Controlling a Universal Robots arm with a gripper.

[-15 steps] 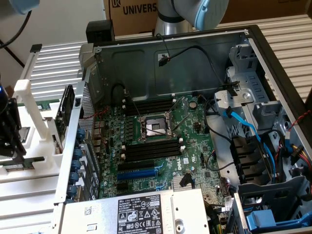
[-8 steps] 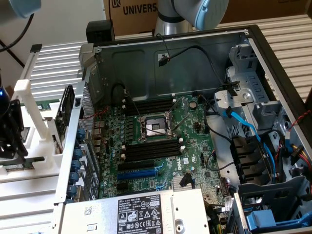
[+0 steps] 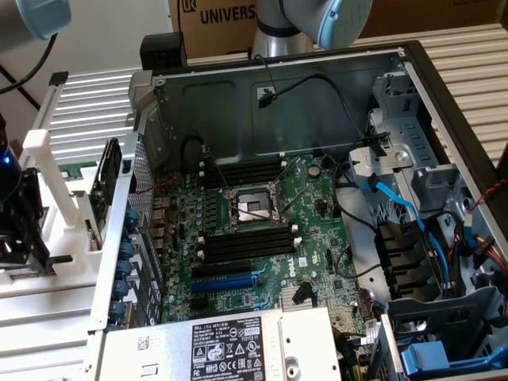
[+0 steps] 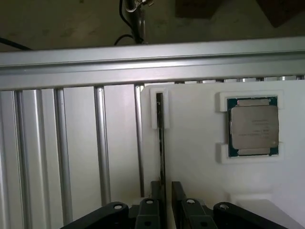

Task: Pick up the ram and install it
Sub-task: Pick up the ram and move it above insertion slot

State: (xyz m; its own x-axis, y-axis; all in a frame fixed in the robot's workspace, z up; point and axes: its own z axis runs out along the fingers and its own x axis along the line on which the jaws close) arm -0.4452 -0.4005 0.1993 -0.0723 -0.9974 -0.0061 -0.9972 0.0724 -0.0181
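Between parted fingers of tool (image 4: 165,188), unclamped: ram (image 4: 161,143) standing edge-on in white holder (image 4: 195,143) slot.

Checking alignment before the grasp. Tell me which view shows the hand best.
The wrist view: the hand has its dark fingers apart, one each side of the ram, which stands edge-on in the white holder. The exterior view shows the hand as a dark block at its left edge, partly cut off.

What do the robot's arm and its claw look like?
The arm is made of round silver-grey tubes with pale blue caps at the joints. The gripper is black, built of jointed metal links fastened with round bolts.
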